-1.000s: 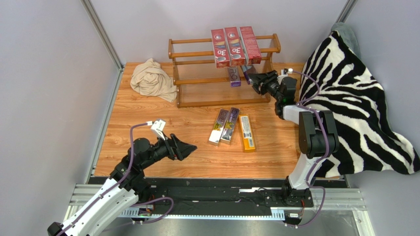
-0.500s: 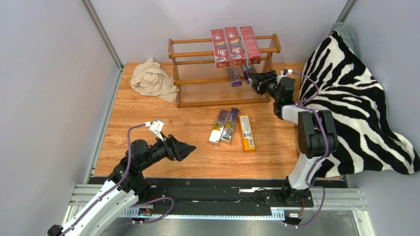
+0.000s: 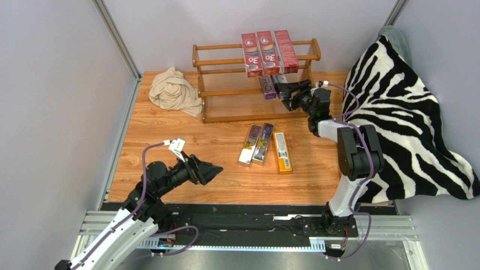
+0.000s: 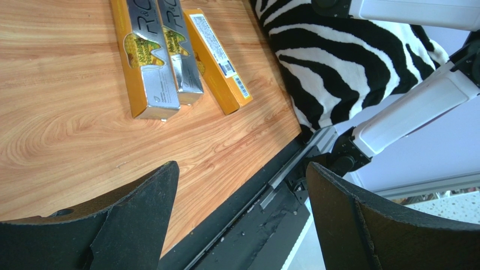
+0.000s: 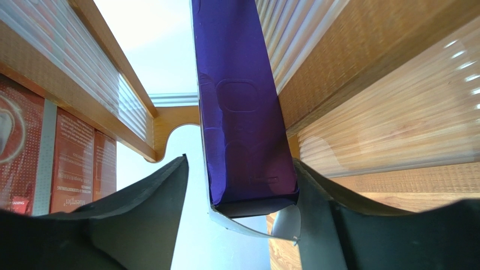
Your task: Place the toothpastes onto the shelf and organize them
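The wooden shelf (image 3: 225, 62) stands at the back. Three red "3D" toothpastes (image 3: 269, 52) lie side by side on its top tier. A purple "PRO" carton (image 3: 267, 88) lies on the middle tier. My right gripper (image 3: 286, 90) is at the shelf's right end, jaws around the near end of another purple carton (image 5: 242, 101) that lies along the slats. The carton touches the right finger, with a gap to the left one (image 5: 152, 214). Two silver cartons (image 3: 256, 144) and an orange one (image 3: 282, 151) lie on the floor. My left gripper (image 3: 211, 170) is open and empty, left of them.
A beige cloth (image 3: 174, 90) lies left of the shelf. A zebra-striped blanket (image 3: 405, 112) covers the right side beside my right arm. In the left wrist view the floor cartons (image 4: 169, 50) lie ahead, and the table's black front rail (image 4: 270, 191) is below the jaws.
My right gripper has moved a little left, closer to the shelf's end with the purple carton. My left gripper has shifted slightly nearer and stays open.
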Motion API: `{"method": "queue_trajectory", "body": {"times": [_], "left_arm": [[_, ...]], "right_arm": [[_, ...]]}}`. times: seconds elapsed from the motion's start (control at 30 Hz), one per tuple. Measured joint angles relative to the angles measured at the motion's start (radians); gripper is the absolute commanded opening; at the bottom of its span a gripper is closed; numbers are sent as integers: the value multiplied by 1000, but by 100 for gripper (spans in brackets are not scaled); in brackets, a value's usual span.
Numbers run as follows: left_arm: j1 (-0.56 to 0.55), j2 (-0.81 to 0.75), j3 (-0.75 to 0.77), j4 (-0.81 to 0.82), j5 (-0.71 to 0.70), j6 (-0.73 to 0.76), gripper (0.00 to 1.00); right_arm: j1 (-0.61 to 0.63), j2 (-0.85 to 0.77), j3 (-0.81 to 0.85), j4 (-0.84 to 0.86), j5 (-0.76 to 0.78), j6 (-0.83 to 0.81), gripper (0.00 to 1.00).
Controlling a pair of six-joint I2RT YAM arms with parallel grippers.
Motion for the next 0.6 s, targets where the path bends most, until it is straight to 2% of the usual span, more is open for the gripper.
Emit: {"method": "queue_trajectory", "body": {"times": [0.17, 0.6], "left_arm": [[0, -3, -6, -3, 0, -3, 92], [0, -37, -21, -15, 2, -3, 93]], "right_arm": [[0, 0, 1, -1, 5, 0, 81], [0, -43, -107, 113, 3, 9, 90]]}}
